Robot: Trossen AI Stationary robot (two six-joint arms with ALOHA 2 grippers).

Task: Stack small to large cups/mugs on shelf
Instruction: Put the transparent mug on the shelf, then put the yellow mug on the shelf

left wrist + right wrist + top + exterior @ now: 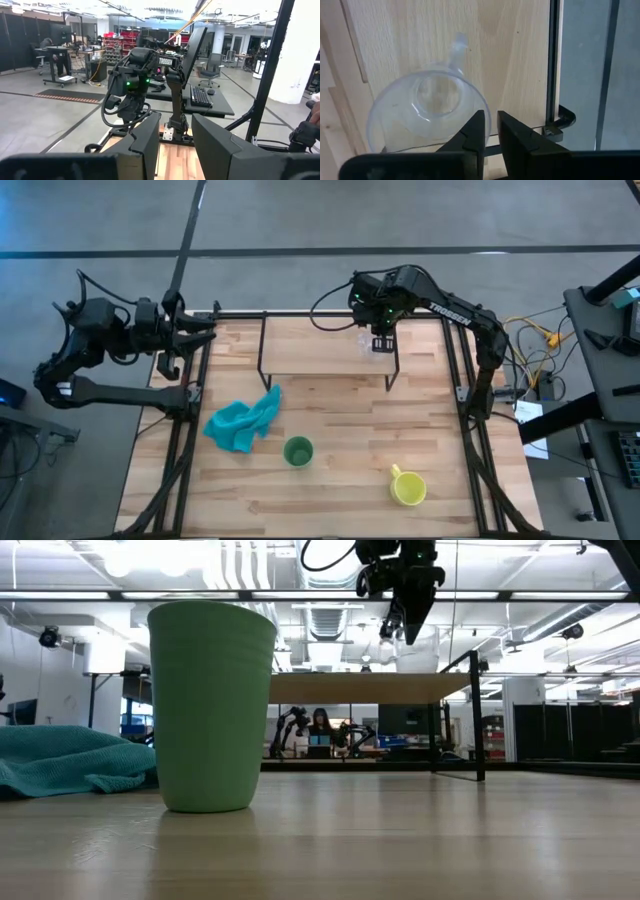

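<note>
My right gripper [382, 340] hangs over the right end of the shelf [320, 345], shut on the small clear glass cup [420, 110]. The cup has a small handle and shows faintly just over the plank top in the low view [420, 652]. Whether its base touches the plank, I cannot tell. The green handleless cup [298, 451] stands upright on its base on the table's near middle, large in the low view [210, 705]. The yellow mug [408, 486] stands near the right near corner. My left gripper [210, 330] waits open at the table's far left edge. My right gripper pinches the glass cup's rim [481, 111], about a quarter turn round from the handle [455, 47]. One finger [472, 132] is inside the cup and the other is outside. The fingers come from above, pointing down. The cup stays upright below them, mouth up.
A crumpled teal cloth [243, 420] lies on the table left of the green cup. The shelf's thin black legs [478, 715] stand on the far half of the table. Black frame rails [185, 430] run along both table sides. A person sits far off in the room behind.
</note>
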